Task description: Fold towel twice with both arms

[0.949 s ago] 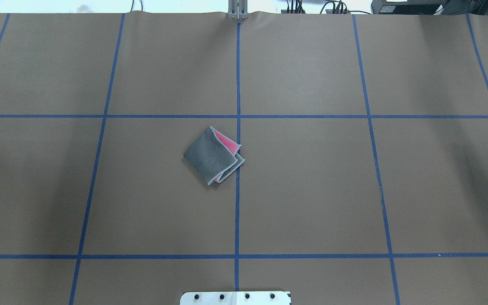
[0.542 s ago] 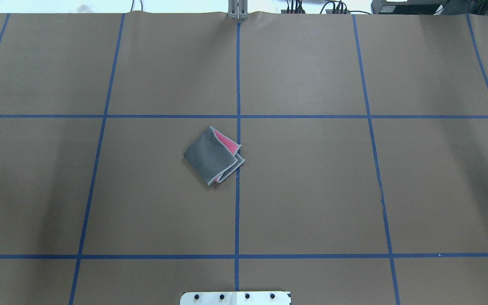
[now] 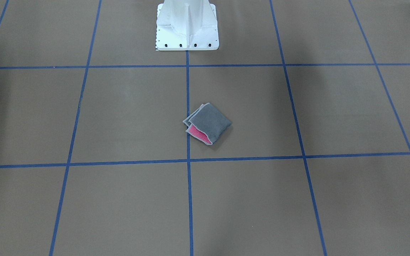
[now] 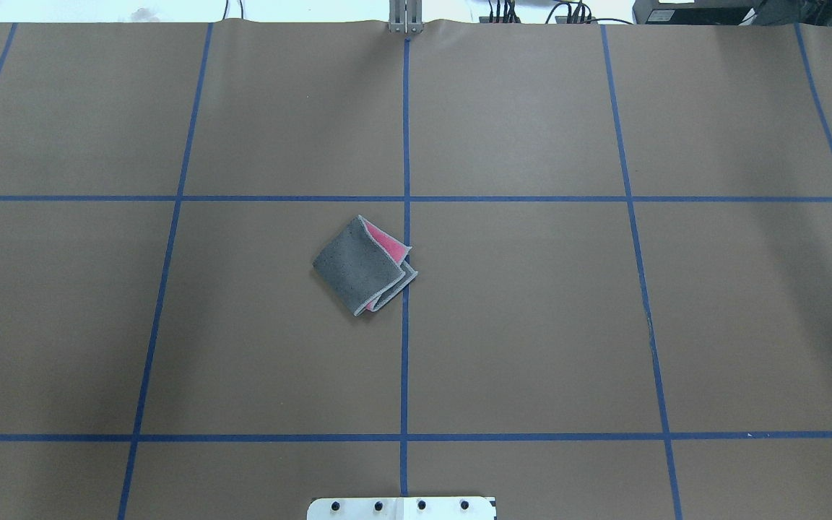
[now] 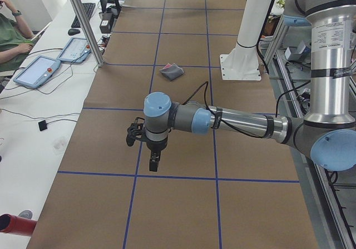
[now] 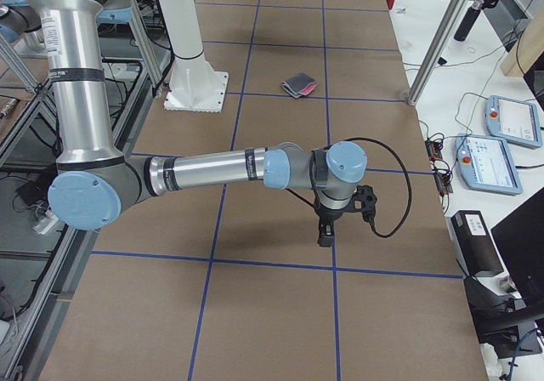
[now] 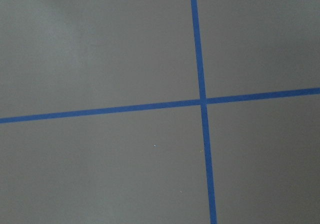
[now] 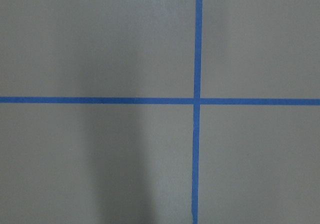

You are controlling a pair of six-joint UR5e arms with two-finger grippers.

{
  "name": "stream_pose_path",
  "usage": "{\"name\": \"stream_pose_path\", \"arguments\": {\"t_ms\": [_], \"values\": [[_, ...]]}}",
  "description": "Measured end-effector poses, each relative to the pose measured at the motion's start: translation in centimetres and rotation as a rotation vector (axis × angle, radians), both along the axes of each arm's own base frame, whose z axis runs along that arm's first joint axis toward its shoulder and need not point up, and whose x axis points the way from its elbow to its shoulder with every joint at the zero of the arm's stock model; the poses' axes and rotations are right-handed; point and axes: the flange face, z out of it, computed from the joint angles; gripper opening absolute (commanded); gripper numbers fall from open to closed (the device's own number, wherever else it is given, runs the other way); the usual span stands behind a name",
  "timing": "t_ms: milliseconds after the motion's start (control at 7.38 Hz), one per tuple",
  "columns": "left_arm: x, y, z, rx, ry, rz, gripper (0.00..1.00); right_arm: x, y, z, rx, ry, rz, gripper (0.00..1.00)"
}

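The towel [image 4: 358, 266] lies folded into a small square near the table's middle, dark grey face up, with pink showing at its open edges. It also shows in the front view [image 3: 210, 121], the left view [image 5: 173, 71] and the right view [image 6: 299, 84]. Both arms are stretched out far from it, toward the table's ends. My left gripper [image 5: 153, 163] points down over the tape grid, and so does my right gripper [image 6: 324, 236]. I cannot tell whether either is open or shut. Both wrist views show only brown table and blue tape.
The white pedestal base [image 3: 187, 28] stands at the robot's edge of the table. Blue tape lines [image 4: 405, 198] divide the brown surface. Side benches hold teach pendants [image 5: 36, 71] [image 6: 489, 160], and a person [image 5: 11, 32] sits at the left end.
A dark part of the right arm at the overhead view's right edge has moved out of that view. The towel has not moved.
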Motion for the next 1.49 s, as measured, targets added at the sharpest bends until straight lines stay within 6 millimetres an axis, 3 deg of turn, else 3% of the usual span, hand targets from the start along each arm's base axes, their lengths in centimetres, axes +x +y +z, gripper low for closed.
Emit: {"name": "stream_pose_path", "arguments": {"t_ms": [271,678,1085,1492], "values": [[0.6,0.9,0.6,-0.037,0.046,0.012,1.00,0.0,1.5,1.6,-0.012,-0.013,-0.005,1.00],[0.6,1.7,3.4,-0.080,0.052,0.015,1.00,-0.1,2.1,3.9,-0.004,-0.027,-0.004,1.00],[0.6,1.8,3.9,-0.086,0.050,0.015,1.00,-0.1,2.4,4.7,0.008,-0.031,-0.017,1.00],[0.6,1.7,3.9,-0.086,0.047,0.015,1.00,0.0,2.4,4.2,0.062,-0.030,-0.020,1.00]]}}
